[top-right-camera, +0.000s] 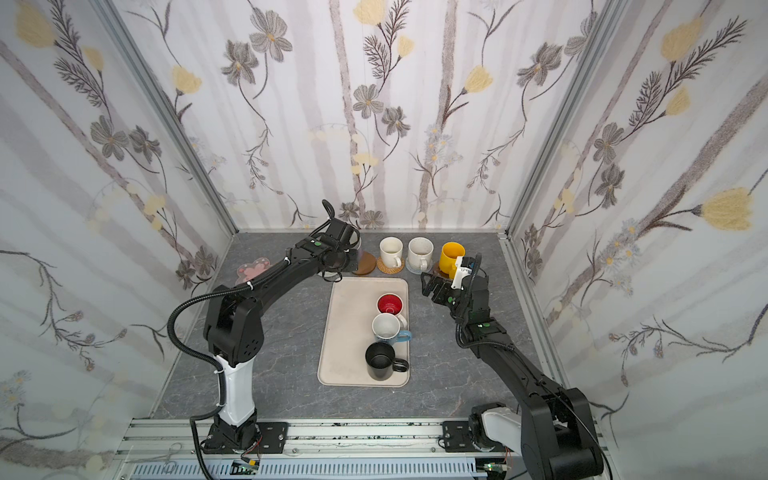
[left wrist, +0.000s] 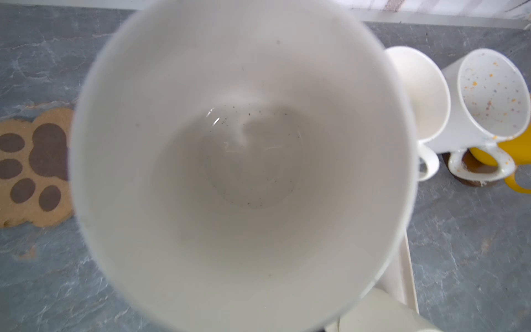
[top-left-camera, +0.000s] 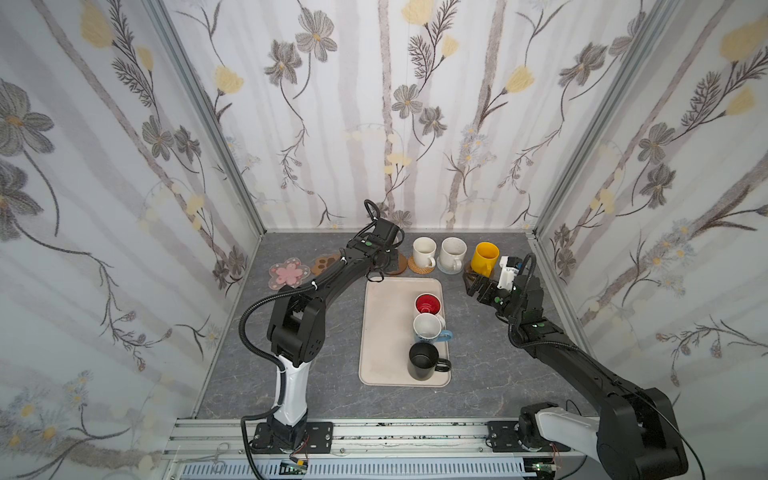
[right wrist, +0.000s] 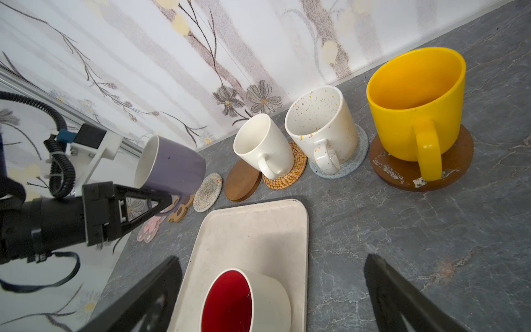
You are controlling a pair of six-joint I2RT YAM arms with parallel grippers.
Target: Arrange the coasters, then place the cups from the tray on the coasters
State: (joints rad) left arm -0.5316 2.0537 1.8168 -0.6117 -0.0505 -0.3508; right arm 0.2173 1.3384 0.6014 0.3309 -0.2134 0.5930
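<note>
Lavender mug (right wrist: 172,169), white inside, hangs tilted at centre-left of the right wrist view, clenched in the left gripper (right wrist: 168,201); the right gripper (top-left-camera: 473,286) gapes wide, empty.

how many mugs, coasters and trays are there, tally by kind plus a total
mugs: 7, counting the lavender mug held by the left gripper
coasters: 7
tray: 1
total: 15

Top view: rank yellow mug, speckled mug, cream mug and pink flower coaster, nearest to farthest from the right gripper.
From the right gripper:
1. yellow mug, right end of back row.
2. speckled mug, just left of it.
3. cream mug, further left.
4. pink flower coaster, far left.
</note>
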